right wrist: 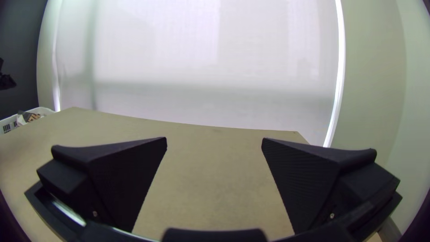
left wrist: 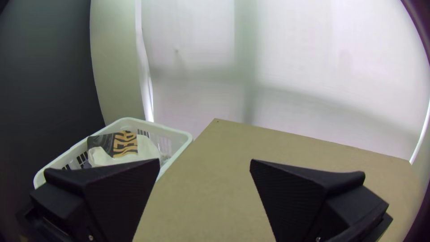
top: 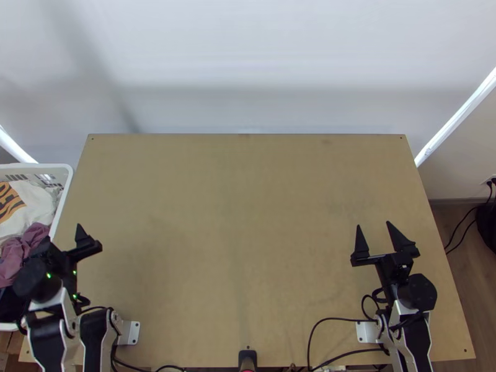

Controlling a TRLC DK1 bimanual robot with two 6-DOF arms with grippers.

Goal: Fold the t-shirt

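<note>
White shirt (left wrist: 147, 150) lies bunched within the basket's rim (left wrist: 175, 131), likely limp; pinch a raised fold. Left claw (left wrist: 204, 162), right claw (right wrist: 214, 140) gape.

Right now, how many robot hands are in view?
2. In the top view, the left hand is open near the white basket, by the table's left edge; the right hand is open over its right part.

Soft, bright light comes through the white screen (right wrist: 201, 49), glaring at its side edges.
</note>
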